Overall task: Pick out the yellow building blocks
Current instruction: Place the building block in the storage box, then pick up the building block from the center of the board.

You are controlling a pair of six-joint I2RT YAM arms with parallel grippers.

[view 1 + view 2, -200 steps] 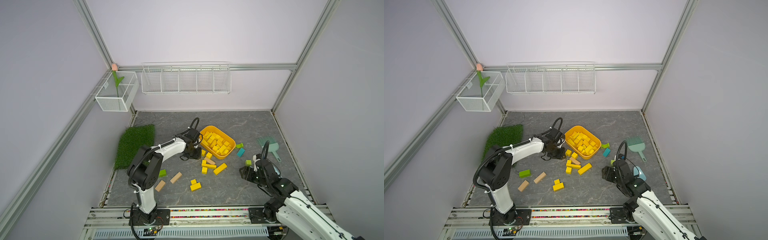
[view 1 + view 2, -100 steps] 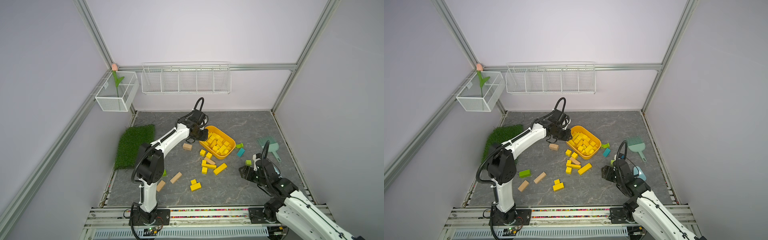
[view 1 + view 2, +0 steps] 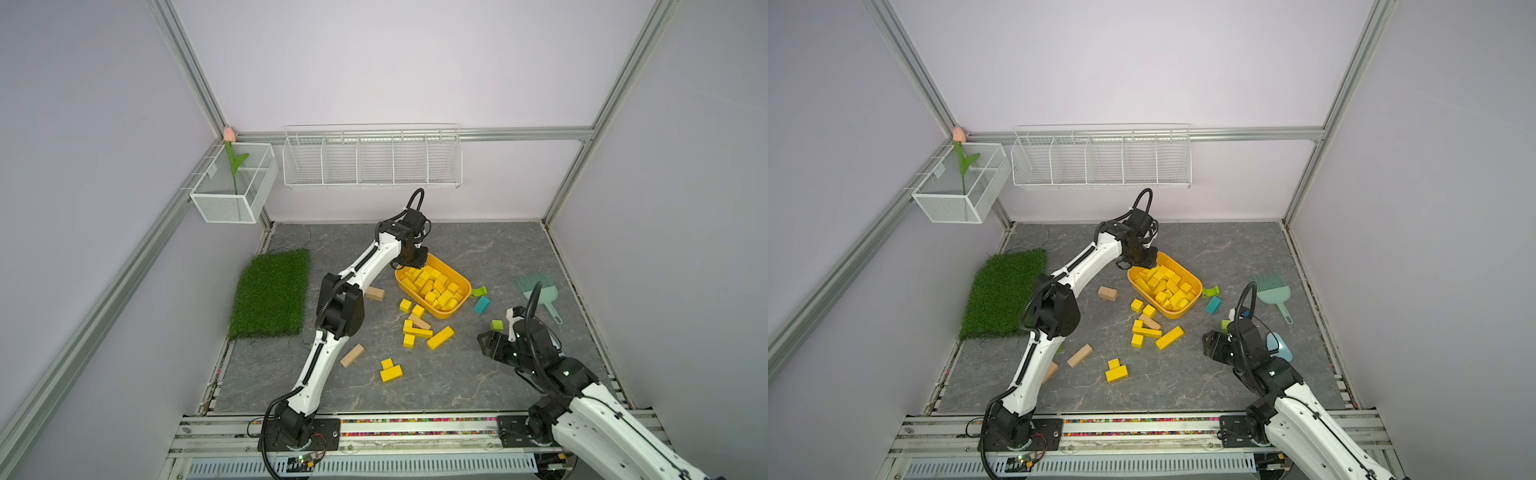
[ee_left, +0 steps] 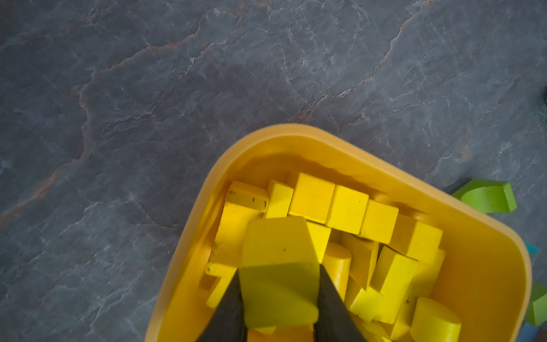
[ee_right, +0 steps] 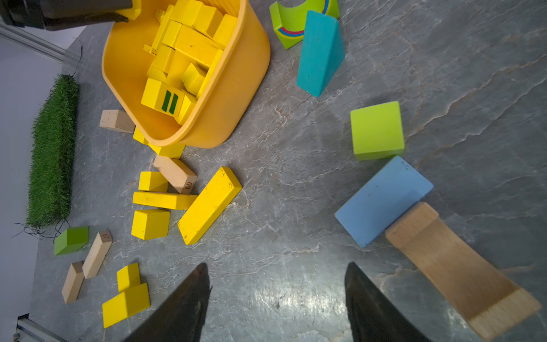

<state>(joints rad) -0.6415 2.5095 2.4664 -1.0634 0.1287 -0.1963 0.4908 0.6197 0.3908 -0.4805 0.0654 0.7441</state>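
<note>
Yellow building blocks (image 5: 209,204): looked like painted wood, satin, edges scuffed dark.
Tub (image 5: 236,97): was smooth moulded plastic with a slight sheen.
Tan blocks (image 5: 176,174): were bare matt wood.
Floor (image 5: 296,183): showed a veined stone look, faintly glossy.
Grass mat (image 3: 270,295), nine o'clock of tub: was rough synthetic turf.
Wire rack (image 3: 372,166): was white-coated metal.

Left arm (image 3: 370,259): stretched from lower centre of a top view to mid-frame, wrist bent downward.
Left gripper (image 4: 278,270): clamped on a yellow block (image 4: 275,242).
Right arm (image 3: 615,424): lower right, folded low.
Right gripper (image 5: 277,264): jaws wide apart.
</note>
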